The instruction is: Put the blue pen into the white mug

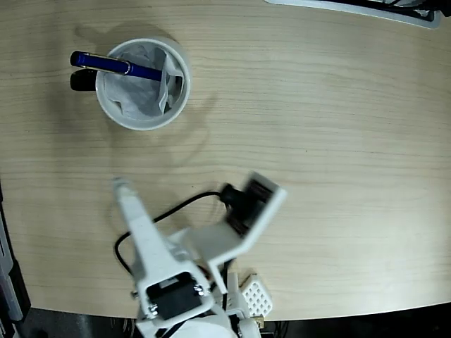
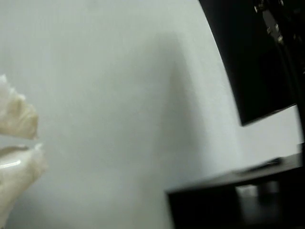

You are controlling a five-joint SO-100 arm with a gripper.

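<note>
1. Fixed view: the white mug point(image 1: 143, 84) stands on the table point(image 1: 317, 127) at about 10 o'clock from the picture's middle. The blue pen point(image 1: 113, 66) lies across its rim, one end inside on the crumpled paper lining point(image 1: 144, 88), the thicker end poking out over the rim toward 9 o'clock, above the black handle point(image 1: 82, 81).
2. The gripper point(image 1: 120, 186) sits well apart from the mug, at roughly 6 o'clock from it, holding nothing. The fingers look drawn together, jaws closed.
3. Wrist view: only a pale wall point(image 2: 119, 95), a dark screen point(image 2: 252, 57) at 2 o'clock and blurred pale fingertips point(image 2: 16, 143) at 9 o'clock show; neither pen nor mug appears.
4. Judgement: the pen seems delivered. Finishing well means pulling back clear of the mug, without brushing the pen's overhanging end.
</note>
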